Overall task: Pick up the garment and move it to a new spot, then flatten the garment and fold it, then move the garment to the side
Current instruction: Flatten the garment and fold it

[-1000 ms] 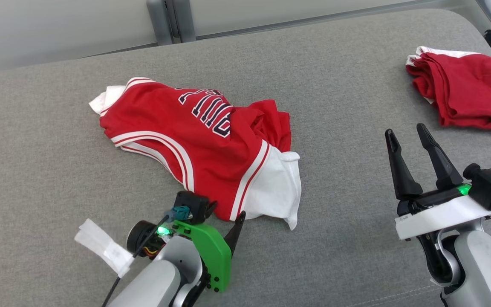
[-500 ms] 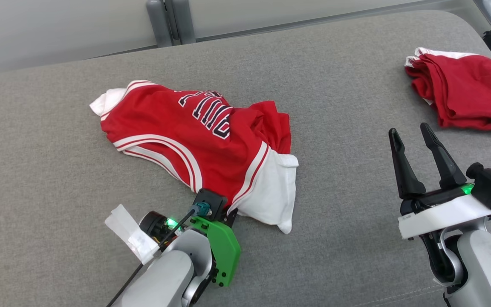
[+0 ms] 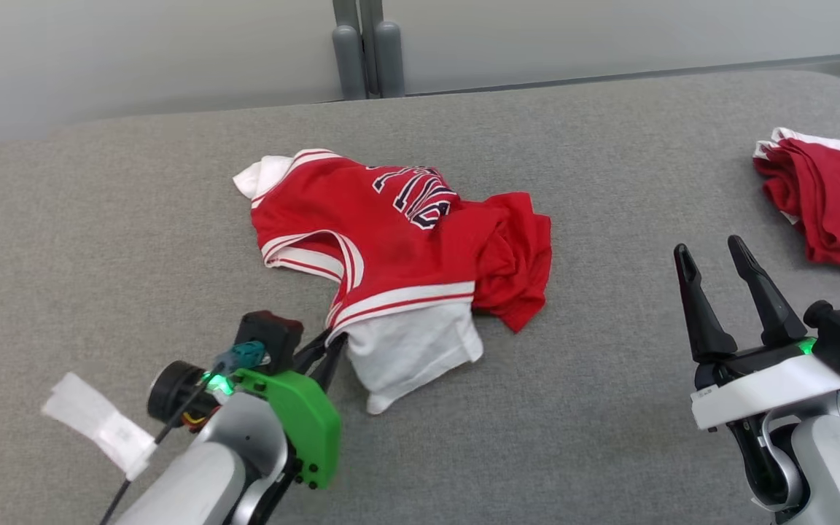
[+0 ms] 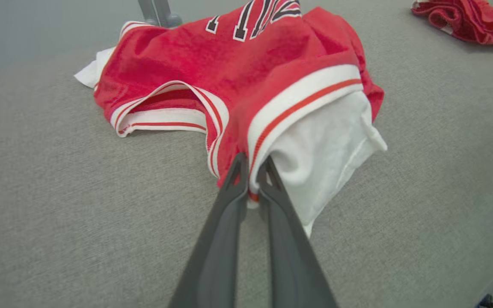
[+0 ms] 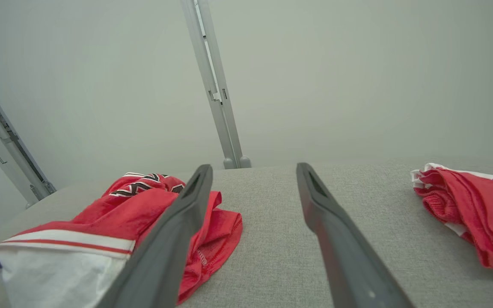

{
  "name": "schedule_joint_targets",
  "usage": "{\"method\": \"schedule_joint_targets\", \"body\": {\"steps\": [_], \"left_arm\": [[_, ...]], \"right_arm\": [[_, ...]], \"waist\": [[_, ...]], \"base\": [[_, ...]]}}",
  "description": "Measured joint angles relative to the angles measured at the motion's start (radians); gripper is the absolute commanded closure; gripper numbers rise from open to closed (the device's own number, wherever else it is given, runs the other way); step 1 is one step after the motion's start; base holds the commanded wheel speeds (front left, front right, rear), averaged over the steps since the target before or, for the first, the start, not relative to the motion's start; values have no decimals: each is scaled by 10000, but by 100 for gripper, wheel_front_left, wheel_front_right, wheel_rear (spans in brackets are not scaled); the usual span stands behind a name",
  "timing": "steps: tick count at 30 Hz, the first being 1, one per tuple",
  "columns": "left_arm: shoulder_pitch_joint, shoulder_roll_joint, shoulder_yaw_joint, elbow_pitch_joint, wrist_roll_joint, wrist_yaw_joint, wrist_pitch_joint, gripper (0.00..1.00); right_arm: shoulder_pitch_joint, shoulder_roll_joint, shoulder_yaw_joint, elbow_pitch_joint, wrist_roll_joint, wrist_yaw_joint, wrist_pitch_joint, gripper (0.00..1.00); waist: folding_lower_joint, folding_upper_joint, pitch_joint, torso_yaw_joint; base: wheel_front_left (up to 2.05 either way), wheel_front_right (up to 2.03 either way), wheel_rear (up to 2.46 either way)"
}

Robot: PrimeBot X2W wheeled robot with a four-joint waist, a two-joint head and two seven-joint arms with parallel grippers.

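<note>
The grey fabric-covered tabletop (image 3: 609, 182) has rounded far corners. A crumpled red-and-white garment (image 3: 391, 240) lies near its middle, and well apart at the right edge lies a red pile (image 3: 835, 204), seemingly folded cloth, partly cut off.

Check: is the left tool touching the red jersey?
Touching. Left wrist view: the left tool is shut on the red jersey at its striped edge, fabric pinched inside.

We'd call the garment (image 3: 391, 240) soft matt knit cloth, red with white trim. The table (image 3: 135, 240) is covered in coarse grey woven fabric, pretty rough looking. The left gripper (image 4: 253, 160) looks like matt dark plastic to us, and its green bracket (image 3: 296, 408) smooth, slightly shiny plastic.
</note>
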Motion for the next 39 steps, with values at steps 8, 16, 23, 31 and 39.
{"method": "schedule_joint_targets", "body": {"steps": [8,16,23,31,39], "left_arm": [[1247,1609,955,-1051,-796,535,734,100],[1450,1559,1580,1175,-1532,48,-245,100],[1118,1014,1687,3377,-1689,-704,-1588,0],[908,1133,1887,2872,-1114,-410,-3026,0],[1426,1005,2201,378,-767,685,-4205,0]], "right_arm": [[26,-107,61,-10,4,0,0,0],[-18,-280,207,115,100,0,0,0],[-40,-359,378,309,186,0,0,0],[113,-424,681,591,360,0,0,0],[-14,-884,1478,1407,663,0,324,0]], "waist": [[0,0,-130,530],[0,-1,-17,499],[0,0,-36,432],[0,0,-300,648],[0,0,-400,1276]], "base": [[0,0,0],[0,0,0],[0,0,0],[0,0,0],[0,0,0]]}}
